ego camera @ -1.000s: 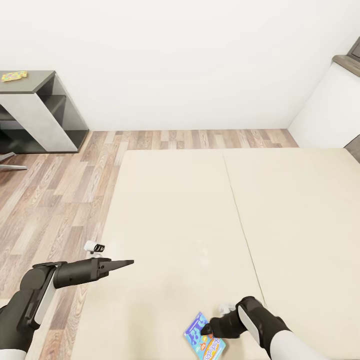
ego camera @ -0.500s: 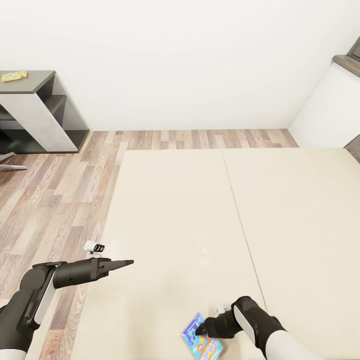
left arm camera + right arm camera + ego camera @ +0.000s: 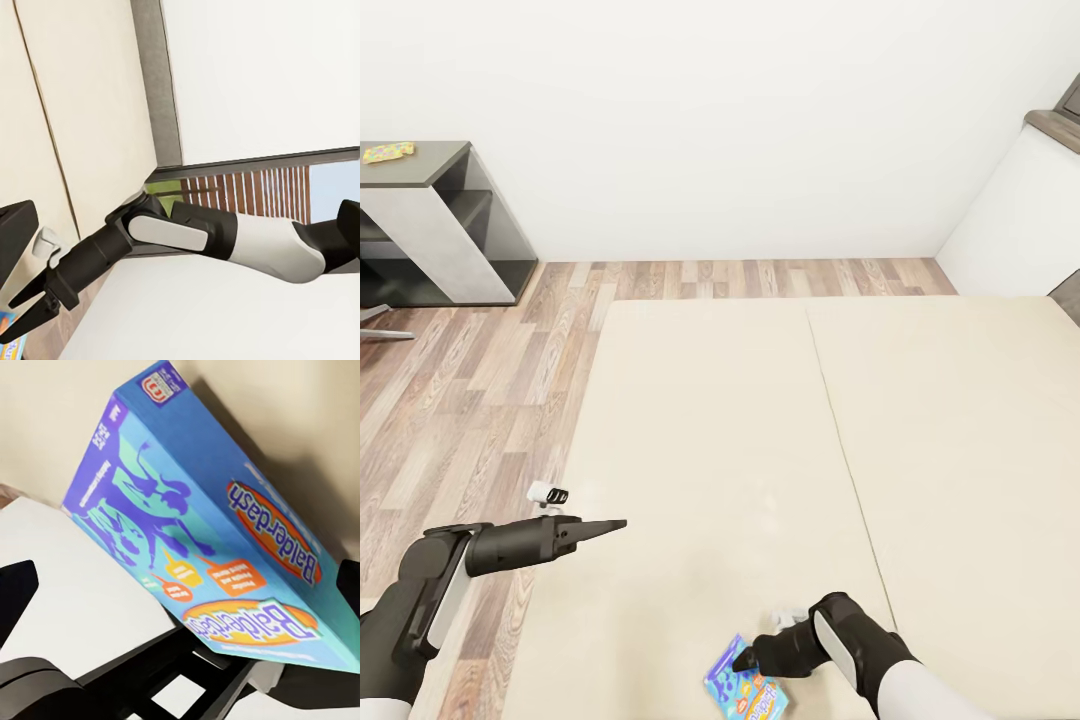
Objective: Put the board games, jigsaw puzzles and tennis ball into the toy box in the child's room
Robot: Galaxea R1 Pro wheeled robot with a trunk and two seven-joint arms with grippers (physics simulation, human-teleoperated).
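- The blue board game (image 3: 746, 690) sits right at the near edge of the bed (image 3: 780, 430), on the left half of the beige mattress — the box looks tilted, one side lifted off the surface.
- Up close in the right wrist view, the board game (image 3: 217, 540) shows its blue cover with purple cartoon figures and orange "Balderdash" ovals.
- The right gripper (image 3: 742, 661) is on the box's upper edge, its dark fingertips against the cover — whether the jaws are pinching the box or just pressing on it, I cannot tell.
- From the left wrist view, the right gripper (image 3: 21, 315) shows its two fingers spread a little at the tips.
- The left gripper (image 3: 622, 524) hovers over the bed's left edge, well apart from the box, jaws wide open.
- Far off on the dark-grey table (image 3: 445, 165) by the white wall, a yellow jigsaw puzzle (image 3: 388, 152) lies flat.
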